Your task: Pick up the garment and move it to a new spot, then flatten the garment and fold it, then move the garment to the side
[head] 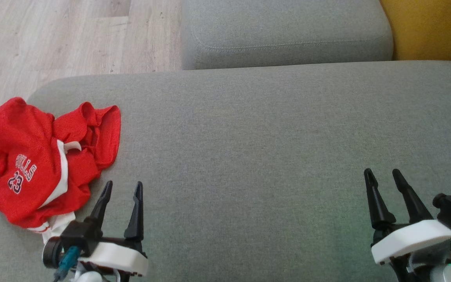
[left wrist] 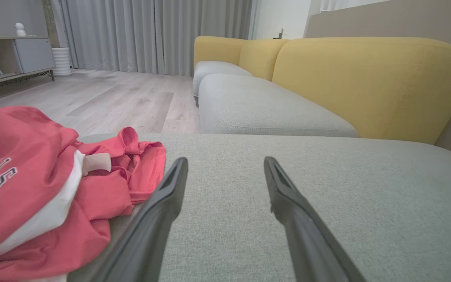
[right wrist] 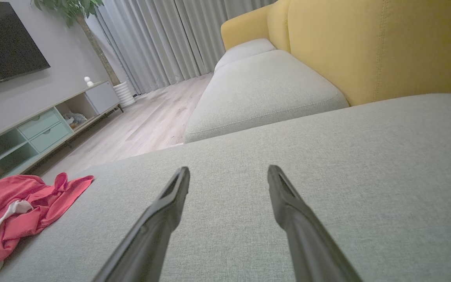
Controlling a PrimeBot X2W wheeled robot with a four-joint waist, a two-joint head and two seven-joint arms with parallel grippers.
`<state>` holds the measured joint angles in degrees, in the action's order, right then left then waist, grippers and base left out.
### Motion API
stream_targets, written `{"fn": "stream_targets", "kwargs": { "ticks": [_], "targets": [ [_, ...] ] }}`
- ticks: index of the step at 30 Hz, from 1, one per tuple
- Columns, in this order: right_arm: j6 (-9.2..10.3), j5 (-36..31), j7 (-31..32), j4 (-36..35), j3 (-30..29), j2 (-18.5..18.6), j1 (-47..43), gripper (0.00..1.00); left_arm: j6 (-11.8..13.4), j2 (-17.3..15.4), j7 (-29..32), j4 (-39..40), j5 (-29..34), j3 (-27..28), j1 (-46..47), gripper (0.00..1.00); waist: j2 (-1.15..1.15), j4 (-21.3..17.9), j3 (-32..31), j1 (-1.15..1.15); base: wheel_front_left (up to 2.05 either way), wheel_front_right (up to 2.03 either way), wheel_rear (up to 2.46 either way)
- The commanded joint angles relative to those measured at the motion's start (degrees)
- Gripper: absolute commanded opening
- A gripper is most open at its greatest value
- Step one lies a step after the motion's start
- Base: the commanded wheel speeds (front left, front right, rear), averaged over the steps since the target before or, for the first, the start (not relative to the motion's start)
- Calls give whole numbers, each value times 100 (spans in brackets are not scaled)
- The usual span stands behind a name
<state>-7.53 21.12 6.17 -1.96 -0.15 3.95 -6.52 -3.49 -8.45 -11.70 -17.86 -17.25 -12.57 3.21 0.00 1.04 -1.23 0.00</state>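
Upholstery everywhere as we join: the big grey seat cushion [head: 272, 156] spreads across the head view, and the job on it looks not yet begun. The garment [head: 33, 164] lies bunched at nine o'clock, right at the cushion's edge, unlifted, unflattened, unfolded. By my reading every stage is ahead: the pick-up, the carry to a fresh spot, the smoothing, the fold, the shift aside. Left gripper [head: 123, 186] sits at seven o'clock, just beside the heap's near hem, jaws spread wide with nothing between them. Right gripper [head: 382, 172] waits at four o'clock, well apart from the cloth, jaws likewise spread and bare.

Now the surfaces, biggest first. That seat cushion is a tight, flat grey weave with rounded corners, a broad plain stretch running from centre out to three o'clock. Second grey cushion [head: 284, 35] at twelve o'clock, same weave, a stitched seam curving along its face. Yellow backrest [head: 433, 27] at one o'clock, plump and smooth. Pale wood-grain floor [head: 53, 39] at eleven. Then the garment itself: thin red jersey cloth, soft and floppy, sunk into deep folds, white trim running through it, dark lettering [head: 26, 171] on show, a small pale neck label [head: 73, 147] poking out. I'd expect it to droop and slide once lifted.
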Motion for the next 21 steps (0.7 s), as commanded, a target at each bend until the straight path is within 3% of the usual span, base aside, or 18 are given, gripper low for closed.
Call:
{"fn": "stream_targets", "kwargs": {
  "ticks": [1, 14, 21],
  "targets": [
    [4, -238, 8, -306, 99, 4, 161, 100, 61, -117, -102, 133, 218, 125, 349, 100, 0, 2, -3, 0, 0, 0, 0],
    [4, -966, 7, -513, 88, -65, 77, 100, 191, -185, -209, 55, 869, -6, 385, 100, 0, 0, -7, 0, 0, 0, 0],
    [4, -925, -8, -494, 42, -90, 72, 100, 255, -151, -162, 29, 728, 46, 357, 100, 0, 4, -2, 0, 0, 0, 0]
  ]
}}
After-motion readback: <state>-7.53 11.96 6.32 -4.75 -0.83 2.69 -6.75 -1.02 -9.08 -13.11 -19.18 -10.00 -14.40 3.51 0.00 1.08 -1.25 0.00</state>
